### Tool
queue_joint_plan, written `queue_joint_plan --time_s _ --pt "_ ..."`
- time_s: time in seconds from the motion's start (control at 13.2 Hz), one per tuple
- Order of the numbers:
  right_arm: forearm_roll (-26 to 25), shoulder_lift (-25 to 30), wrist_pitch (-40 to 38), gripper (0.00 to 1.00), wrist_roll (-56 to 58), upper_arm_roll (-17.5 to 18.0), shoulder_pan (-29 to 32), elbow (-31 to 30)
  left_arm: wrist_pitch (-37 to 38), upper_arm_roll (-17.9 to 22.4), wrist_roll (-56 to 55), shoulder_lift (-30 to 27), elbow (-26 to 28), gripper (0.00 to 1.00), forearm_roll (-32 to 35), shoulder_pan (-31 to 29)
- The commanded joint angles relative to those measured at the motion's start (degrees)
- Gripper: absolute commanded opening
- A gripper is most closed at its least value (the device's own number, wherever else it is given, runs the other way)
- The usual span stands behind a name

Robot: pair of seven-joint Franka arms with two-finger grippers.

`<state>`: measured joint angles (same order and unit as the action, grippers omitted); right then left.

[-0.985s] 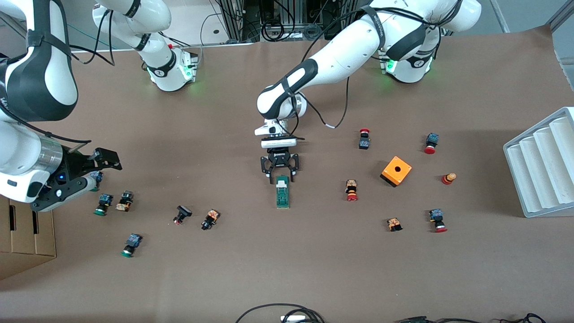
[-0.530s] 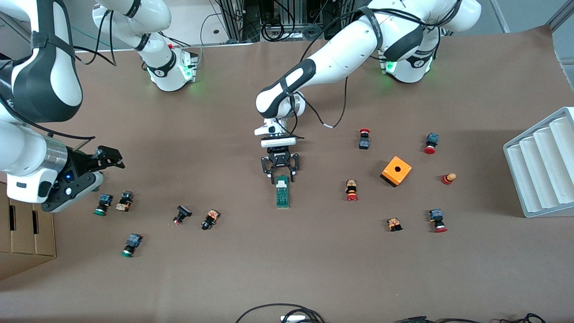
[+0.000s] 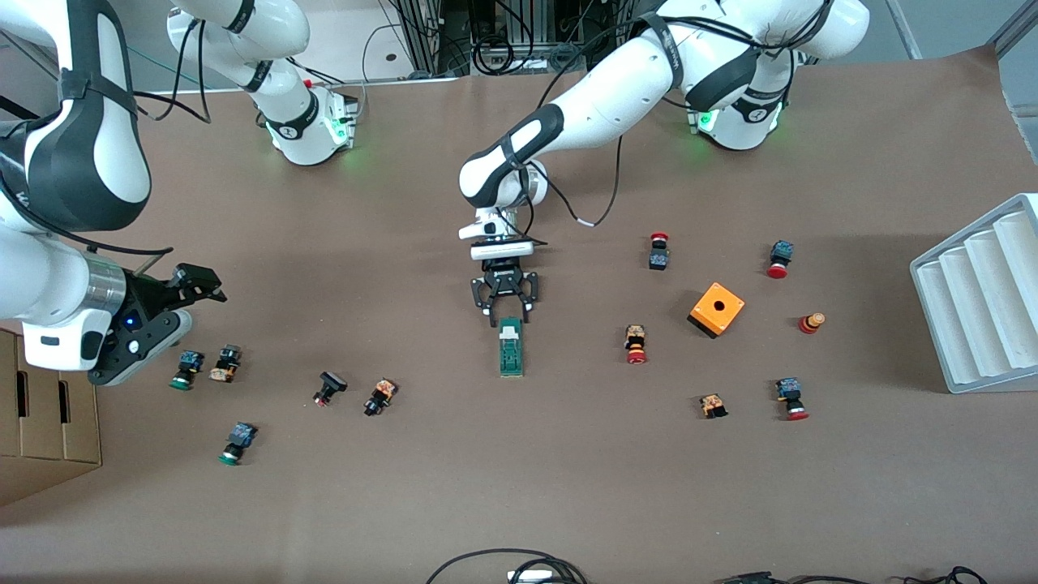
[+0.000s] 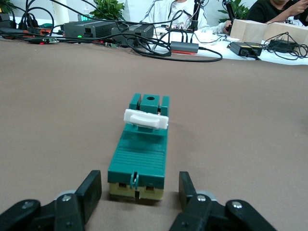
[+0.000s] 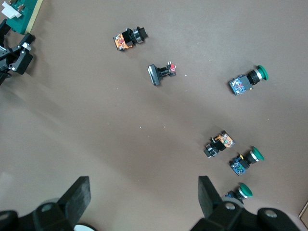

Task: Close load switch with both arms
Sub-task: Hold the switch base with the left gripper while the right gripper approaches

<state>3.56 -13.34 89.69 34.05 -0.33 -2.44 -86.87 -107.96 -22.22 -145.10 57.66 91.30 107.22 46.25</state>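
- My right gripper (image 3: 190, 302) hangs over the table toward the right arm's end, well apart from the load switch (image 3: 510, 347); its fingers stand released with nothing between them. This arm is moving slowly.
- Just beside it on the table lie green-capped push-buttons (image 3: 187, 368), all well away from the switch.
- The load switch lies flat mid-table, long axis running from the robots' bases toward the front camera, with the white tab (image 4: 146, 119) across its top.
- My left gripper (image 3: 508, 311) sits low at the switch's end nearest the bases. In the left wrist view its fingertips (image 4: 91, 190) flank that end with bare table on both sides of the body, so they are apart and not gripping; nothing is held.
- Orange cube with a hole (image 3: 717, 309) lies toward the left arm's end from the switch, clear of the work.
- Risk: if one finger meets the body first, the loose switch may twist or skid, as nothing pins it.
- Risk: a grip on this end alone could let the other end swing when the tab is pushed.
- Risk: the right arm has a long reach in, past scattered buttons it could knock.
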Motion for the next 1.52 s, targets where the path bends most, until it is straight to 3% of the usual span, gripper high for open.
queue_joint_plan --time_s 0.0,0.15,0.53,0.76,0.83,1.44 --pt "0.2 2.3 -2.0 1.0 4.1 -0.1 -0.2 -1.2 0.7 0.2 -1.1 1.1 -1.4 0.63 0.1 0.9" --pt "-0.3 2.4 -1.5 1.0 8.4 -0.1 -0.4 -1.2 0.7 0.2 -1.2 1.1 -1.4 0.54 0.2 0.9" --pt "0.4 1.8 2.4 1.0 8.7 0.1 -0.5 -1.4 0.7 0.3 -1.3 1.1 -1.3 0.53 0.2 0.9" --pt "0.5 1.4 3.4 1.0 8.7 0.1 -0.5 -1.5 0.7 0.3 -1.3 1.1 -1.3 0.49 0.2 0.9" --pt "0.5 1.1 4.2 1.0 8.7 0.2 -0.8 -1.6 0.7 0.3 -1.3 1.1 -1.3 0.43 0.2 0.9" --pt "0.5 1.0 13.6 1.0 8.7 0.2 -6.8 -7.6 0.7 0.3 -1.2 1.1 -1.3 0.4 0.2 0.9"
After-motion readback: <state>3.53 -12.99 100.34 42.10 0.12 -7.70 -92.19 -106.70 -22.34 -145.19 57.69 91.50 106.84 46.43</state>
